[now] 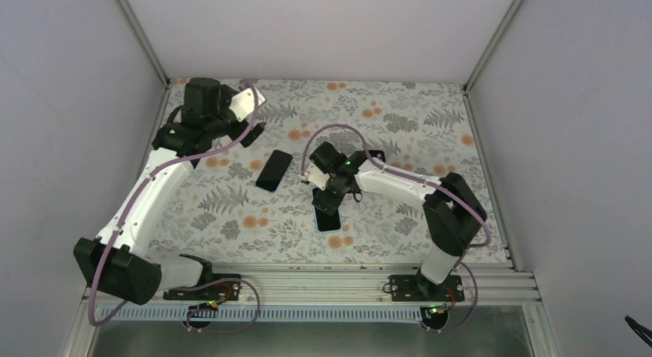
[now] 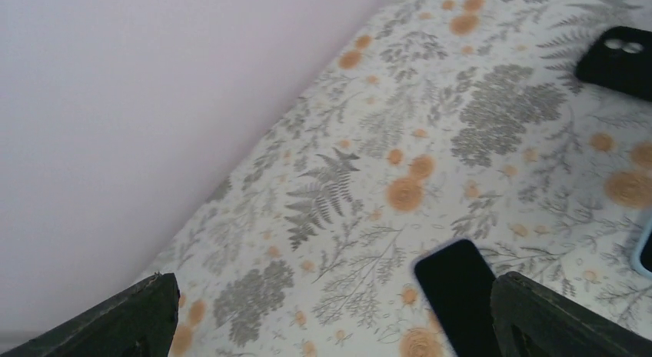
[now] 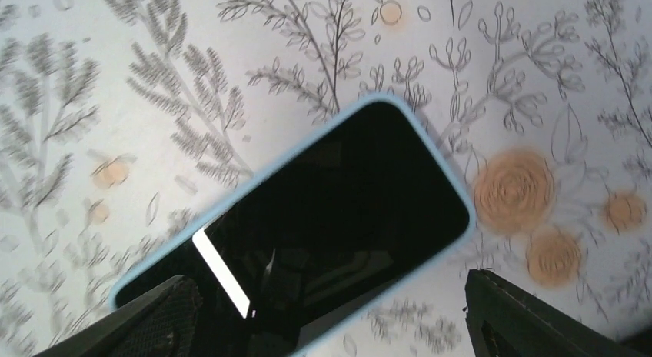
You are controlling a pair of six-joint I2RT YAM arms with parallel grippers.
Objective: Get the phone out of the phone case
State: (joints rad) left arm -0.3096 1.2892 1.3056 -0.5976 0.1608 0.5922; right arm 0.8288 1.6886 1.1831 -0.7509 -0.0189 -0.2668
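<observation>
STATE | left gripper [image 2: 327, 320] jaws apart, empty, toward the desk's [image 1: 415, 141] far-left corner; right gripper [image 3: 330, 326] spread wide above the phone case [image 3: 330, 211], lying near the near edge, glossy dark face up | black phone [image 1: 274, 170] bare, mid-desk, apart from it | NEXT | we'd lift both straight up, nudging neither; we can see a phone's dark screen within the light-blue rim

The top external camera looks steeply down from above and behind the arm bases [image 1: 201, 286], taking in the whole floral tabletop [image 1: 415, 126]. The left wrist camera, high above the far-left part of the table, looks slantwise along a wall [image 2: 115, 103]; the right wrist camera looks straight down, close above the light-blue phone case [image 3: 323, 211]. Left wrist and top views share the black phone [image 2: 459, 291] lying mid-table.
</observation>
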